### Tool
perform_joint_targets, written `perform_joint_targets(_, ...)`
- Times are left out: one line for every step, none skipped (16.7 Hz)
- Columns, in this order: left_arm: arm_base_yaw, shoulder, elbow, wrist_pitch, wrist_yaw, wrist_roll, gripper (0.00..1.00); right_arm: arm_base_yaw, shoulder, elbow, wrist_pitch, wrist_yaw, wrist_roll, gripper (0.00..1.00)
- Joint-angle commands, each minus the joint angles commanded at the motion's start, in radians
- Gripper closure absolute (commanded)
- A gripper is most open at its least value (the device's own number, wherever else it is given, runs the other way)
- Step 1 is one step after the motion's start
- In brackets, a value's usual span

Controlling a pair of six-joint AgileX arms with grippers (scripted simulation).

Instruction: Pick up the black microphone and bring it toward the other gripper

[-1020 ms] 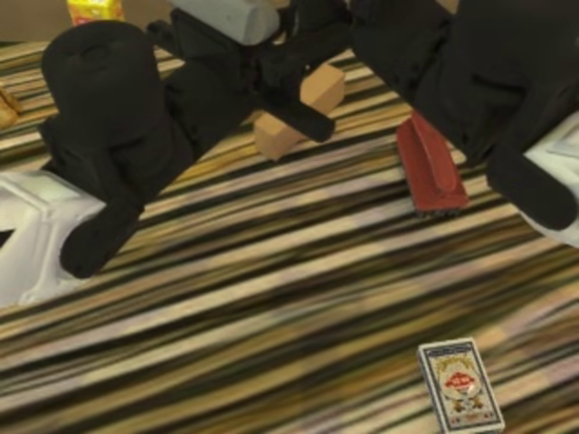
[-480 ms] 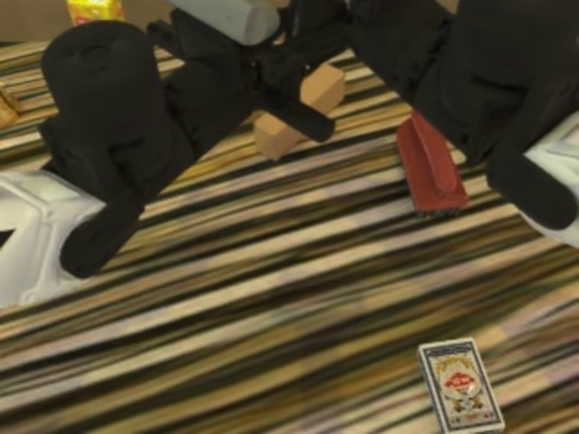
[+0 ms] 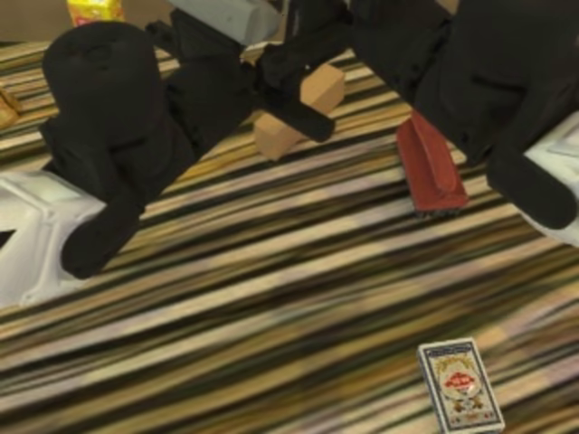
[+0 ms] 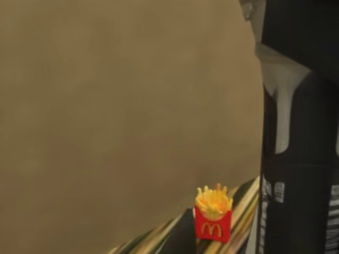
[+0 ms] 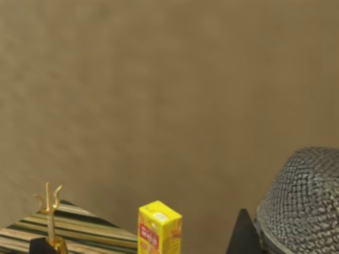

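1. Step in hand: judged to be the carry toward the other arm, with pick-up done. Mesh head of the microphone (image 5: 304, 201) shows in the right wrist view up against the bare wall, off the striped table (image 3: 271, 298).
2. Right gripper (image 3: 303, 41): above the far end of the tan block (image 3: 294, 113), reaching in from the table's right. Judged clamped on the microphone, since the head sits just beside one black finger (image 5: 241, 235). Actual contact on the handle hidden.
3. Left gripper (image 3: 276, 86): over the same tan block, reaching in from the table's left, nearly meeting the right one. Apart or together: cannot tell.
4. Both arms raised and bent inward, dark bulk covering most of the far part of the table around the tan block.
5. Next move, as a judgement: close the small remaining gap above the tan block, keep the handle steady and presented clear of the right gripper, and hold the grip firm.
6. Red brush (image 3: 431, 163) flat on the table to the right of the tan block, untouched and no part of this.
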Motion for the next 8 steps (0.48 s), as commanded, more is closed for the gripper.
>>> perform_joint_targets(0.000, 0.000, 0.000, 0.000, 0.000, 0.000, 0.02, 0.000, 0.000, 0.000, 0.000, 0.000, 0.000, 1.00)
perform_joint_targets(0.000, 0.000, 0.000, 0.000, 0.000, 0.000, 0.00, 0.000, 0.000, 0.000, 0.000, 0.000, 0.000, 1.00)
perform_joint_targets(0.000, 0.000, 0.000, 0.000, 0.000, 0.000, 0.00, 0.000, 0.000, 0.000, 0.000, 0.000, 0.000, 1.00)
perform_joint_targets(0.000, 0.000, 0.000, 0.000, 0.000, 0.000, 0.00, 0.000, 0.000, 0.000, 0.000, 0.000, 0.000, 1.00)
perform_joint_targets(0.000, 0.000, 0.000, 0.000, 0.000, 0.000, 0.00, 0.000, 0.000, 0.000, 0.000, 0.000, 0.000, 1.00)
perform_joint_targets(0.000, 0.000, 0.000, 0.000, 0.000, 0.000, 0.00, 0.000, 0.000, 0.000, 0.000, 0.000, 0.000, 1.00)
perform_joint_targets(0.000, 0.000, 0.000, 0.000, 0.000, 0.000, 0.00, 0.000, 0.000, 0.000, 0.000, 0.000, 0.000, 1.00)
perform_joint_targets(0.000, 0.000, 0.000, 0.000, 0.000, 0.000, 0.00, 0.000, 0.000, 0.000, 0.000, 0.000, 0.000, 1.00)
